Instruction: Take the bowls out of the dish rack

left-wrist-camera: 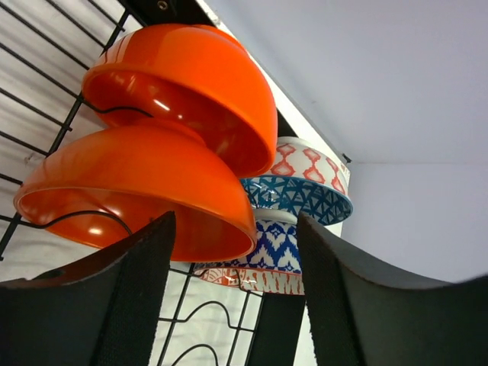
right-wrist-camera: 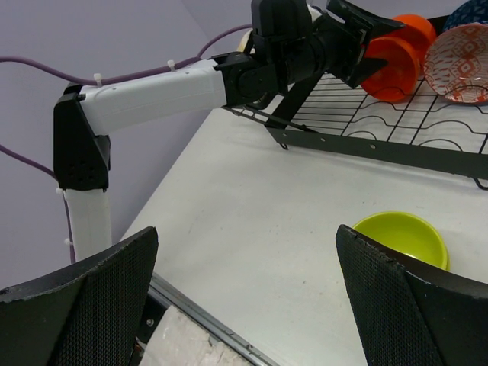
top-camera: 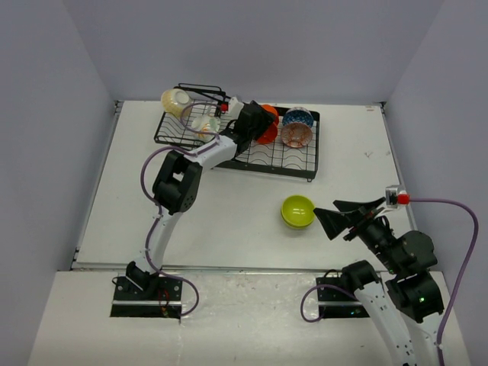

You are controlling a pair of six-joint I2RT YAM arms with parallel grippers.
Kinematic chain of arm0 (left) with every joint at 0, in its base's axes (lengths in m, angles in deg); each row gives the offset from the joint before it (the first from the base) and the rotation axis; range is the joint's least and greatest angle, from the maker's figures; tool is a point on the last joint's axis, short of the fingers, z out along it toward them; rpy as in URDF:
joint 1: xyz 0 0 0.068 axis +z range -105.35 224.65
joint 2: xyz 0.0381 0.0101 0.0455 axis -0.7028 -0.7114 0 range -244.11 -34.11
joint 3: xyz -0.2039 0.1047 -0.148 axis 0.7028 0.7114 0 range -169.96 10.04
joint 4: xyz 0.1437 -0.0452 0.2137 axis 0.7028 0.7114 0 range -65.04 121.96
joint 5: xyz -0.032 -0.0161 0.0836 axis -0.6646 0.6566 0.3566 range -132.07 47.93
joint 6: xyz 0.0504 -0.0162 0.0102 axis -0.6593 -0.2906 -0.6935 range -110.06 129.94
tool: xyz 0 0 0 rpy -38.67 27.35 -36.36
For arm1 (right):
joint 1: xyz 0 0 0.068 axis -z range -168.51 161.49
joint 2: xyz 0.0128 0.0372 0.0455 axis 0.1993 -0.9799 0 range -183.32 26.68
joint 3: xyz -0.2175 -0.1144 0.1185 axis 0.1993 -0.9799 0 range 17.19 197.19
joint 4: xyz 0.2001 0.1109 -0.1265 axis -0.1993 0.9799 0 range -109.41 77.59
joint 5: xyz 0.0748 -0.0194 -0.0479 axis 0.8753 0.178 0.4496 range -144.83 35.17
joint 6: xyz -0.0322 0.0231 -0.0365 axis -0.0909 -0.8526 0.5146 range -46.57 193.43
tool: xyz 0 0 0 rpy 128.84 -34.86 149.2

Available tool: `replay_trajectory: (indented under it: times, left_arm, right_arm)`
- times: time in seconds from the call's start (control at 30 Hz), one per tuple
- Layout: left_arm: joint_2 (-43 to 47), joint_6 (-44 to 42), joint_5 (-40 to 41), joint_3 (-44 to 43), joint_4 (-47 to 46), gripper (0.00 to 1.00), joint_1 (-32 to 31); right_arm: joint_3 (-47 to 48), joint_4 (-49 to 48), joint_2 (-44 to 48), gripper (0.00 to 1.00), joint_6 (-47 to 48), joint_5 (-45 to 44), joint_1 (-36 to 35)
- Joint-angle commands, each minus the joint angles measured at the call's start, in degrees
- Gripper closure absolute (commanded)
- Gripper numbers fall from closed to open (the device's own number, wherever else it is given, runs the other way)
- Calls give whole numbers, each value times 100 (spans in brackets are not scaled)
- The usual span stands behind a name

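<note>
The black dish rack (top-camera: 293, 162) stands at the back of the table. In it are two orange-red bowls (top-camera: 268, 134), a blue patterned bowl (top-camera: 298, 117), a pinkish patterned bowl (top-camera: 295, 136) and two cream floral bowls (top-camera: 176, 101) on its left section. My left gripper (top-camera: 254, 122) is open right in front of the orange-red bowls; in the left wrist view the lower orange-red bowl (left-wrist-camera: 145, 191) sits just above the gripper (left-wrist-camera: 236, 305). The lime green bowl (top-camera: 297, 211) stands on the table. My right gripper (top-camera: 335, 219) is open and empty beside it, with the bowl (right-wrist-camera: 404, 238) at its right finger.
The blue patterned bowl (left-wrist-camera: 301, 191) sits just to the right of the orange-red ones. The left arm (right-wrist-camera: 191, 84) reaches across the rack's front edge (right-wrist-camera: 366, 137). The table's near edge (right-wrist-camera: 206, 320) lies just under my right gripper (right-wrist-camera: 248, 297).
</note>
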Motion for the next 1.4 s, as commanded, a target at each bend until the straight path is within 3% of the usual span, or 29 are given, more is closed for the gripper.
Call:
replay_trajectory:
  times: [0.0, 0.03, 0.2, 0.57, 0.6, 0.77, 0.8, 1.03, 1.37]
  left_arm:
    - [-64, 79, 239, -250, -459, 36, 30]
    - [-73, 79, 266, -259, -459, 42, 30]
    - [-100, 228, 441, -163, -355, 46, 30]
    - [-143, 483, 582, -49, -398, 73, 30]
    - [-126, 501, 591, -22, -407, 81, 30]
    - [-38, 711, 503, 215, -512, 93, 30]
    - [-21, 807, 494, 329, -521, 100, 21]
    - [242, 975, 573, 707, -749, 100, -23]
    - [674, 677, 793, 1445, -1811, 100, -129]
  right_arm:
    - [32, -200, -69, 1, 102, 213, 9]
    - [31, -218, -78, 1, 110, 230, 9]
    - [93, -218, -60, 1, 154, 319, 9]
    - [22, -315, -43, 4, 216, 529, 17]
    - [23, -297, -43, 4, 224, 521, 9]
    - [49, -323, -16, 4, 268, 477, 9]
    - [40, -323, -16, 4, 277, 468, 9]
    - [58, -332, -43, 4, 312, 450, 9]
    - [67, -323, -16, 4, 339, 415, 9]
